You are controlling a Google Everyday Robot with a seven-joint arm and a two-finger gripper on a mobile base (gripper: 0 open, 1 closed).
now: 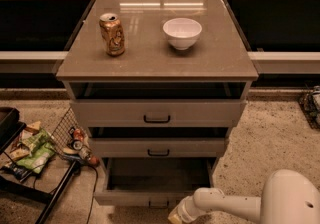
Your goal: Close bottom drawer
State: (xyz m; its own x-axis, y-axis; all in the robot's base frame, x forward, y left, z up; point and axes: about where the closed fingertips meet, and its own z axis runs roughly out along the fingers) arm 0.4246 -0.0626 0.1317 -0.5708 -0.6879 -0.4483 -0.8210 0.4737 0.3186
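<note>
The bottom drawer (150, 197) of the grey-beige cabinet stands partly pulled out, with its long empty tray (156, 174) showing and its small dark handle (159, 203) at the centre of the narrow front panel. My white arm comes in from the lower right. My gripper (176, 216) is at the bottom edge of the view, just right of the handle and against or just in front of the front panel. Its tip is cut off by the frame edge.
The top drawer (157, 112) and middle drawer (158, 147) each stand slightly out. A soda can (112, 34) and a white bowl (182, 33) sit on the cabinet top. A wire rack with snack bags (31, 149) stands on the floor at the left.
</note>
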